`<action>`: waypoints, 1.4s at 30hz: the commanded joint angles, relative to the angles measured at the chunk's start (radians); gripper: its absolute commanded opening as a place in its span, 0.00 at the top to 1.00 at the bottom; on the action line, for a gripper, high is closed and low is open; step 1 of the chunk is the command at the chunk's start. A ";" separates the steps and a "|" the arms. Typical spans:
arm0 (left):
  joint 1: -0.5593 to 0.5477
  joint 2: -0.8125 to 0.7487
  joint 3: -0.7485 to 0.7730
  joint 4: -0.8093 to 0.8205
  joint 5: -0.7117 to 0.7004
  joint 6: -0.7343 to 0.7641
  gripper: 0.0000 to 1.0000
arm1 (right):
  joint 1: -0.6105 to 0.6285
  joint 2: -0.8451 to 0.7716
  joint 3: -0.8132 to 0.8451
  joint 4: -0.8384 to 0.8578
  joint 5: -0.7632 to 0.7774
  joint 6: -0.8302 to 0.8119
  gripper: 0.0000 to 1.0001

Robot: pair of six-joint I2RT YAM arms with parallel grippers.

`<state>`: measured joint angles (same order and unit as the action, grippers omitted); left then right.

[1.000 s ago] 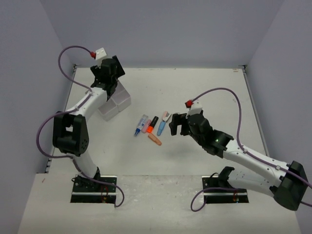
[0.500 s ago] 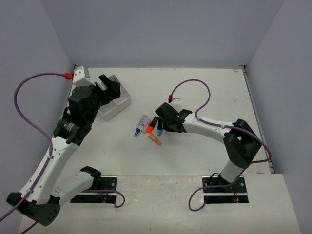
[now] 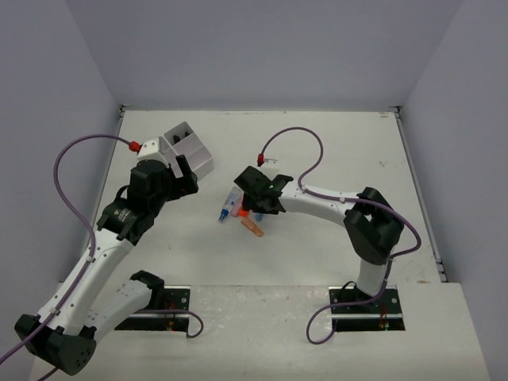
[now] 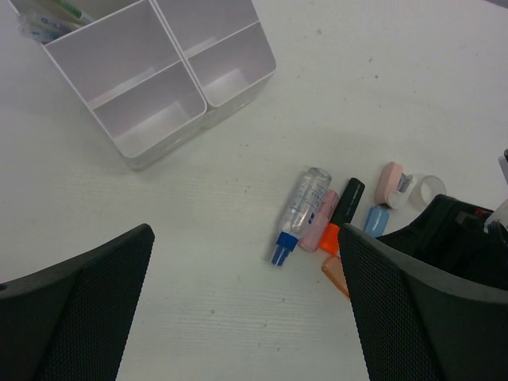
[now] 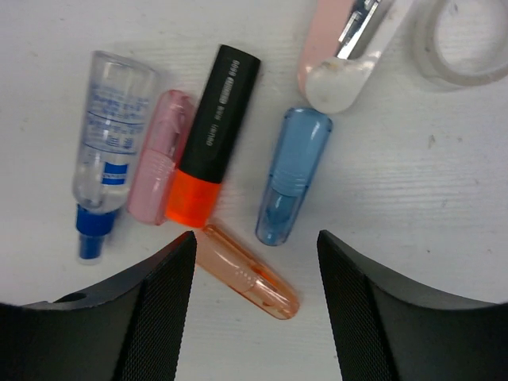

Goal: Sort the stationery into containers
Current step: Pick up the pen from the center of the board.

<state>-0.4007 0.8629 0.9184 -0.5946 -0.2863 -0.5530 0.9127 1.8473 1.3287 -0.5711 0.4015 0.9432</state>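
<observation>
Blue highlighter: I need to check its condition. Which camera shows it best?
Right wrist view: the blue highlighter lies close, whole and unobstructed. The left wrist view shows it small and partly hidden. In the top view the right arm mostly hides it.

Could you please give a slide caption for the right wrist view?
Open right gripper poised over the peach highlighter, next to the blue highlighter and orange highlighter.
</observation>
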 commanded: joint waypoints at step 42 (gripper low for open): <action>0.000 -0.030 -0.109 0.149 0.302 -0.035 0.00 | 0.015 0.060 0.127 -0.010 0.114 -0.051 1.00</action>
<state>-0.4007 0.7786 0.8313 -0.5945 -0.1860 -0.5402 0.9146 2.0780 1.4960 -0.6134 0.4366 0.9502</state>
